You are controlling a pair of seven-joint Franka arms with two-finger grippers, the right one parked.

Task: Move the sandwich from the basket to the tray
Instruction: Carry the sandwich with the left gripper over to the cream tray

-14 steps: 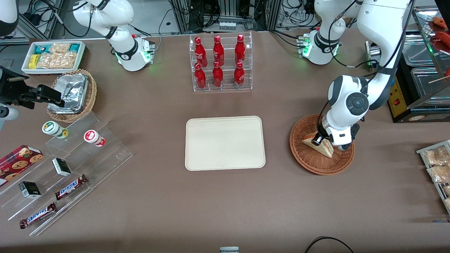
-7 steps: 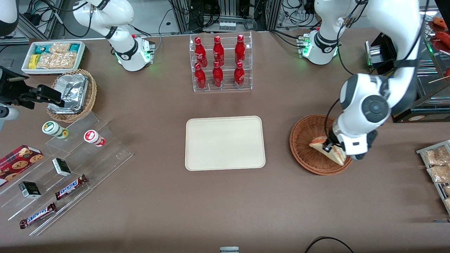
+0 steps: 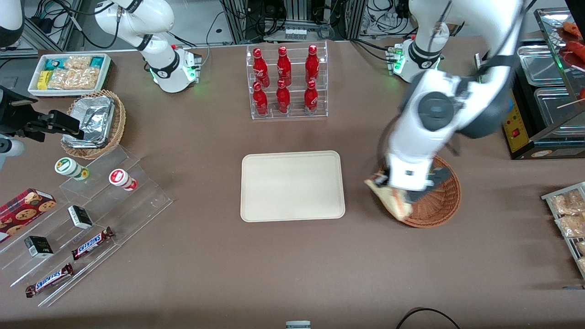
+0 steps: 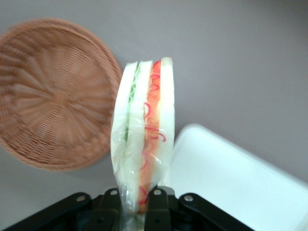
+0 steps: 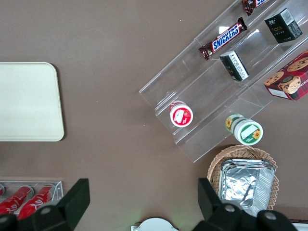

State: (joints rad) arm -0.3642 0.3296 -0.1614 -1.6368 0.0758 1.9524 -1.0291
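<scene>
My left gripper [image 3: 392, 191] is shut on the sandwich [image 3: 388, 197], a clear-wrapped wedge of white bread with red and green filling. It holds the wedge in the air above the basket's rim on the tray's side. In the left wrist view the sandwich [image 4: 144, 130] hangs pinched between the fingers [image 4: 156, 202] of the gripper [image 4: 137, 207]. The reddish-brown wicker basket [image 3: 436, 205] holds nothing and also shows in the left wrist view [image 4: 55, 96]. The cream tray [image 3: 292, 186] lies bare at mid-table; a corner of it shows in the left wrist view [image 4: 231, 178].
A clear rack of red bottles [image 3: 285, 82] stands farther from the front camera than the tray. Toward the parked arm's end are a tan basket with foil packs [image 3: 93, 121], a white bin of snacks [image 3: 68, 73] and acrylic steps with candy bars [image 3: 89, 242]. Snack packets [image 3: 569, 214] lie at the working arm's end.
My gripper has lifted the sandwich out of the basket's middle and carried it over the rim toward the tray. The arm has swung the same way.
</scene>
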